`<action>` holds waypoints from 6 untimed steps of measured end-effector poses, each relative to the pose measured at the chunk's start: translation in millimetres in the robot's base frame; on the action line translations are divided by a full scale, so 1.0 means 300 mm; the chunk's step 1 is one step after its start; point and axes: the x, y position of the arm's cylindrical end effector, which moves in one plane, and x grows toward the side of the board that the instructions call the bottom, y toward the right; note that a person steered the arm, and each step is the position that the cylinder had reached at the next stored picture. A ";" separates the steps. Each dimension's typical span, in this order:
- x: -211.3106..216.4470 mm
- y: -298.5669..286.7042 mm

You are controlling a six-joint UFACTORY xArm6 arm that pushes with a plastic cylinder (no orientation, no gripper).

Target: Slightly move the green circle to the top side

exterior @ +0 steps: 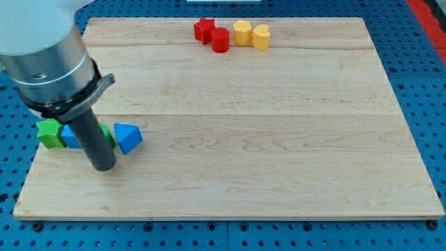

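Note:
The green circle (109, 134) is mostly hidden behind my rod at the view's left; only a green sliver shows between two blue blocks. My tip (104, 168) rests on the board just below that sliver. A blue triangle-like block (127, 137) lies to the right of it. Another blue block (72, 136) lies to its left, partly hidden by the rod. A green star-like block (49, 133) sits at the far left of this row.
At the view's top, a red star (203, 29), a red cylinder (220, 40), a yellow hexagon-like block (242, 32) and a yellow heart-like block (260, 37) stand in a row. The wooden board (279, 139) lies on a blue perforated table.

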 end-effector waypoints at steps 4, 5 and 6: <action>-0.021 -0.010; 0.108 0.056; 0.128 0.379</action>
